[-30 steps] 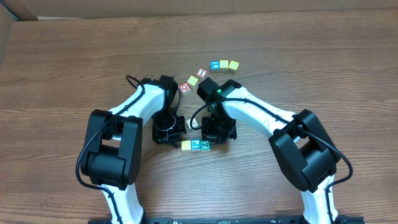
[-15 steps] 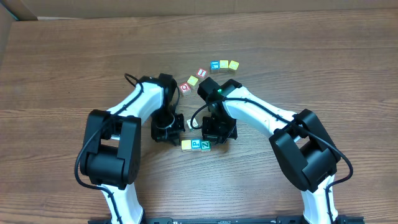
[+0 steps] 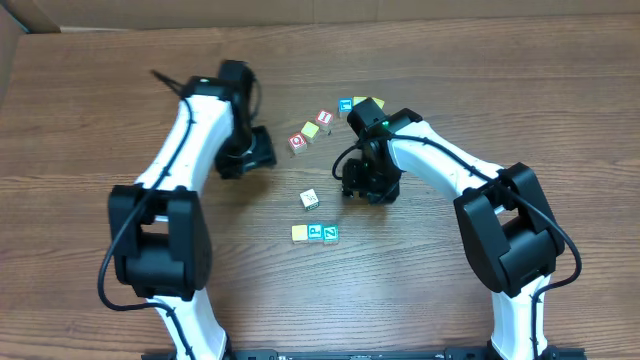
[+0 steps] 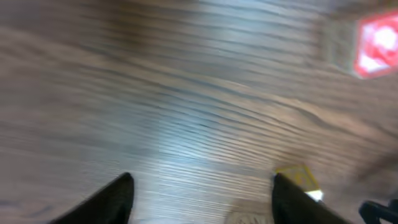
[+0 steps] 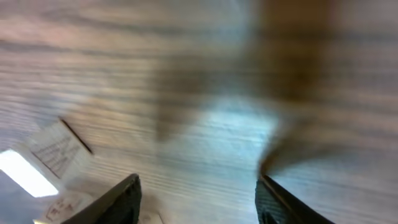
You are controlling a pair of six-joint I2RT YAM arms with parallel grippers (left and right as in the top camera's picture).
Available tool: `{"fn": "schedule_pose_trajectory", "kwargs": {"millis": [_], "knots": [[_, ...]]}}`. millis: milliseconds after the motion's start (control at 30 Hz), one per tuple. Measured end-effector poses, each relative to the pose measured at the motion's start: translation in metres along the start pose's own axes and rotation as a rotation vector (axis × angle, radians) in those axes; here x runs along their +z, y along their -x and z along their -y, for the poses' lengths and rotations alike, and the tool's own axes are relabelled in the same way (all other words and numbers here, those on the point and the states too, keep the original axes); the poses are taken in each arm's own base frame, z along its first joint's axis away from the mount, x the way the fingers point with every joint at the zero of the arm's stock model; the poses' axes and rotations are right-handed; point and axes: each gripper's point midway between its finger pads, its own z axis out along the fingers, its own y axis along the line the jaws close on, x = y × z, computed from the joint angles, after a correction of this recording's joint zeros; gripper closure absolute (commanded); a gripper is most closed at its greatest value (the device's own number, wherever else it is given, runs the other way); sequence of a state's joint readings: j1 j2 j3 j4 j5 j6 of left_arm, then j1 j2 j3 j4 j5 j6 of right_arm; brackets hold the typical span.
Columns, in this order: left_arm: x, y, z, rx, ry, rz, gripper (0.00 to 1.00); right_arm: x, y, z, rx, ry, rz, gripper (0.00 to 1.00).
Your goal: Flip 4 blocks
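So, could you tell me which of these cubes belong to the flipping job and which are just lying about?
Job: cream cube, yellow cube, blue-faced cube, teal cube.
Lying about: left red-faced cube, right red-faced cube, pale yellow cube between them, far blue cube.

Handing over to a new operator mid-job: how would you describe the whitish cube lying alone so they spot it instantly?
On the brown wooden table, find the row of yellow, blue and teal cubes near the middle. Just above it in the overhead view sits a small whitish-cream wooden cube, turned askew. It alone is pale and touches nothing.
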State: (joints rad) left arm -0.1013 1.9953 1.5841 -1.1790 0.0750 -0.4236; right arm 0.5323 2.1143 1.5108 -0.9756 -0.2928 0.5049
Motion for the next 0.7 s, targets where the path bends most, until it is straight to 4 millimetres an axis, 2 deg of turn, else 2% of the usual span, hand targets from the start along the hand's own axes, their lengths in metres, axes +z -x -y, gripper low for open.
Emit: {"fn": "schedule_pose_trajectory", "kwargs": {"millis": [133, 233, 400, 567, 700], "knots": [[-0.002, 0.005, -0.029, -0.081, 0.009, -0.022, 0.27, 0.001, 0.02, -0.02, -0.069, 0.052, 0.098, 0.41], [-0.003, 0.007, -0.038, -0.105, 0.009, -0.024, 0.27, 0.001, 0.028, -0.039, -0.126, 0.092, 0.152, 0.41], [-0.002, 0.009, -0.038, -0.105, 0.006, -0.018, 0.28, 0.006, 0.022, -0.065, -0.2, 0.123, 0.18, 0.42], [-0.001, 0.011, -0.037, -0.104, 0.002, -0.008, 0.32, 0.011, 0.008, -0.077, -0.239, 0.119, 0.162, 0.42], [-0.001, 0.011, -0.036, -0.101, 0.002, -0.007, 0.33, 0.012, 0.007, -0.086, -0.259, 0.132, 0.175, 0.45]]}}
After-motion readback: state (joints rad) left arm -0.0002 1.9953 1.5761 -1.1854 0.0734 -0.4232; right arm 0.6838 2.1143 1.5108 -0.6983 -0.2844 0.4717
